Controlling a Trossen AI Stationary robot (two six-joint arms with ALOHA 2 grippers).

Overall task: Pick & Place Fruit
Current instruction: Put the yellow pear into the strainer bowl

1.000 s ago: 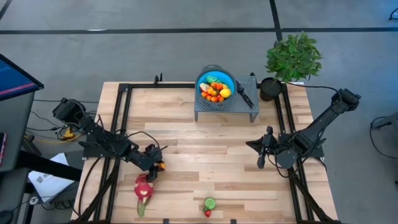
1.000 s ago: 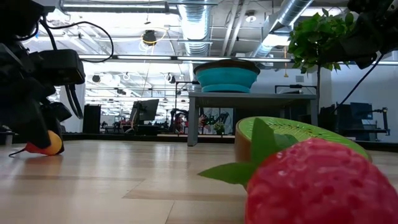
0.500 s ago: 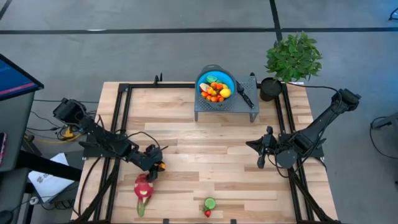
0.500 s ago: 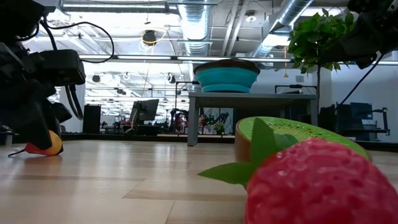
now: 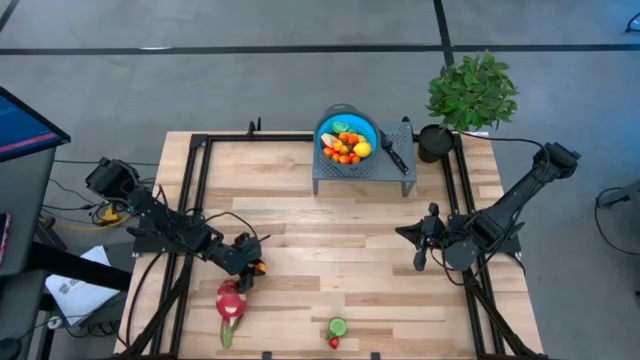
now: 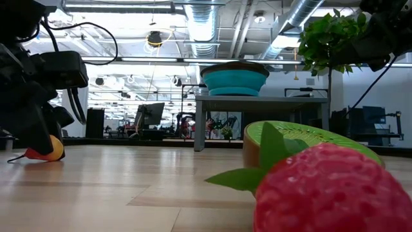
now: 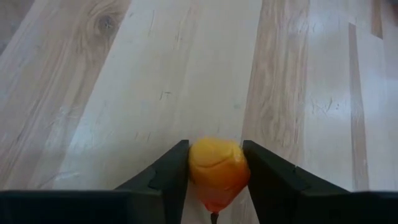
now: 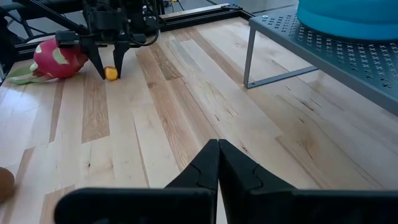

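A small orange-yellow fruit [image 7: 217, 169] sits on the wooden table at the near left, between the fingers of my left gripper [image 5: 252, 267], which is shut on it. The low view shows the fruit [image 6: 50, 149] down at the tabletop. A pink-red dragon fruit [image 5: 230, 303] lies just nearer. At the near edge, a kiwi half [image 5: 338, 326] and a strawberry [image 5: 334, 342] lie together. My right gripper [image 5: 420, 262] hangs shut above the table's right side, holding nothing. Several fruits fill a blue bowl [image 5: 347, 138] at the far middle. My left gripper pinches the orange-yellow fruit by its two opposite sides [image 7: 194, 171], one finger on each. The fingers [image 8: 99, 62] slant down at it from the table's left. The fruit's underside appears to rest on the table [image 6: 45, 157].
The blue bowl stands on a grey perforated rack [image 5: 395, 165] with a black-handled knife [image 5: 394, 152] beside it. A potted plant [image 5: 470, 92] stands at the far right corner. Black frame rails [image 5: 195, 200] run along the table's sides. Bare wood lies across the middle.
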